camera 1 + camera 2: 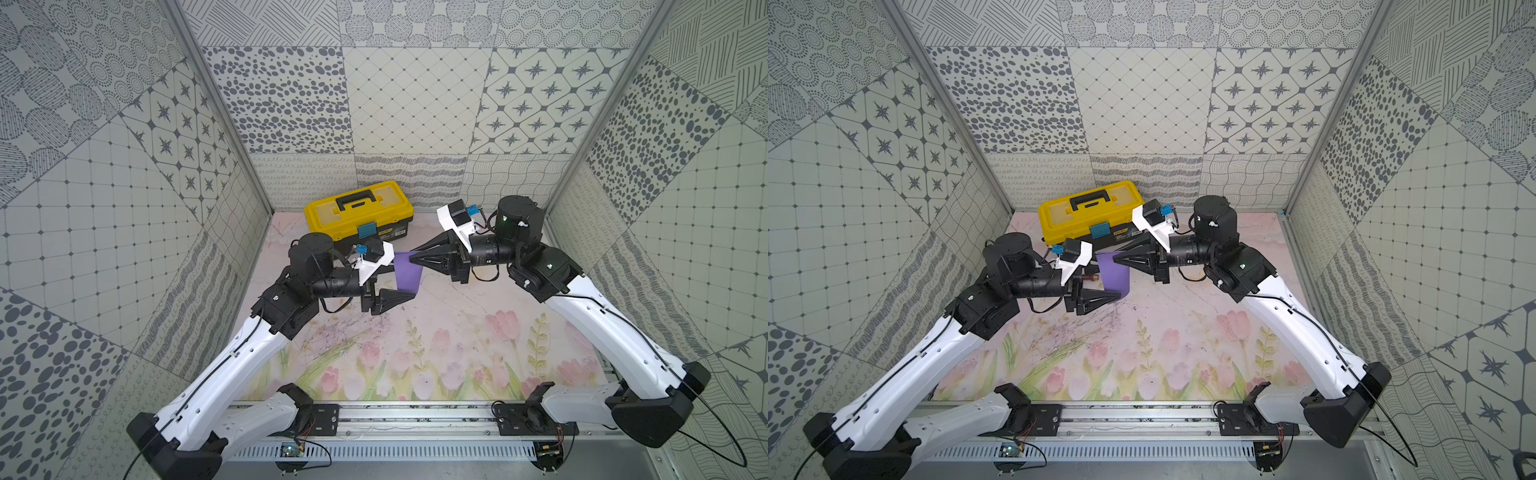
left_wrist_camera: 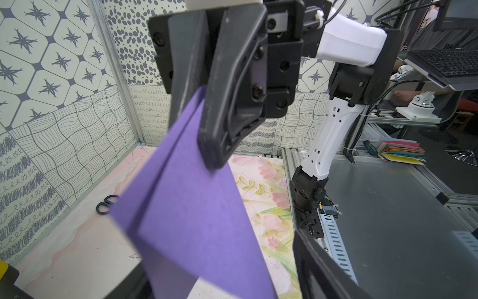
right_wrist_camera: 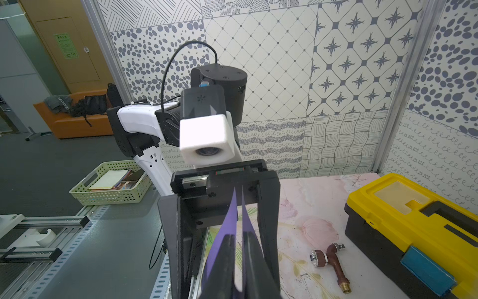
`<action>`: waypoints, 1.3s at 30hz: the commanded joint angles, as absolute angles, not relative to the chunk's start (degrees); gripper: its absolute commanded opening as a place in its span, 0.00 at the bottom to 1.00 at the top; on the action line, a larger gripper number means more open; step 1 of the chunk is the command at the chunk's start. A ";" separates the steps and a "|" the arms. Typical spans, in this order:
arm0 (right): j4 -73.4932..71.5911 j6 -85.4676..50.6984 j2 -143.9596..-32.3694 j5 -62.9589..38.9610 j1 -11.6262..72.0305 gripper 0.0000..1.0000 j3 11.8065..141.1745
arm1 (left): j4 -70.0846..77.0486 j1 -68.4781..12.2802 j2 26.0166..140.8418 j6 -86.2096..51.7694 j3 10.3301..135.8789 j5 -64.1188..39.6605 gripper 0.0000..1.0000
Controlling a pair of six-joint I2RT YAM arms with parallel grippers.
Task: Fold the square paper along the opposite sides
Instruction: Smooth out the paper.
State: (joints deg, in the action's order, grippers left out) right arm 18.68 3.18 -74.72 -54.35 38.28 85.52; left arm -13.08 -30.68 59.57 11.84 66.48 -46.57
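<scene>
- Right tool (image 1: 411, 255) is pinched closed on the square paper (image 2: 196, 220). Both purple layers seem to run into its tips.
- From those tips the sheet hangs down in the air, above the counter (image 1: 457, 332), and I see it touching nothing else.
- Left tool (image 1: 403, 283) faces the right tool with its jaws spread wide, one on each side of the hanging sheet. In the right wrist view the two layers pass between them with a gap to either jaw, so it holds nothing.
- Done, as I read it: the sheet is already doubled over, its two halves brought together at the right tool.
- Not done: away from the pinch the layers splay apart. In the left wrist view one layer sits offset from the other, so the edges do not look matched.
- I cannot tell whether a sharp crease exists, because the folded end is out of sight below the tools.
- Left to do, in my judgement: line up the edges, press the fold flat and release.
- Beyond both tools a yellow toolbox (image 1: 359, 212) stands on the counter, clear of the paper.
</scene>
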 commanded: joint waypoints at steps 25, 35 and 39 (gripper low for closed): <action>15.89 3.13 -75.37 -53.70 38.63 0.13 86.66 | -13.48 -30.85 60.75 11.59 69.15 -51.12 0.27; 15.81 3.17 -75.05 -53.38 38.58 0.18 86.58 | -14.98 -30.85 61.72 12.13 70.51 -52.84 0.15; 15.66 3.14 -74.59 -52.78 38.50 0.50 86.41 | -15.00 -30.81 61.52 12.22 70.40 -52.26 0.15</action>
State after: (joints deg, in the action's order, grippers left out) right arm 17.85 2.85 -75.09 -53.45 38.28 85.52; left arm -14.76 -30.68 61.54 11.73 69.56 -50.00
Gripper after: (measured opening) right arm 0.459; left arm 0.154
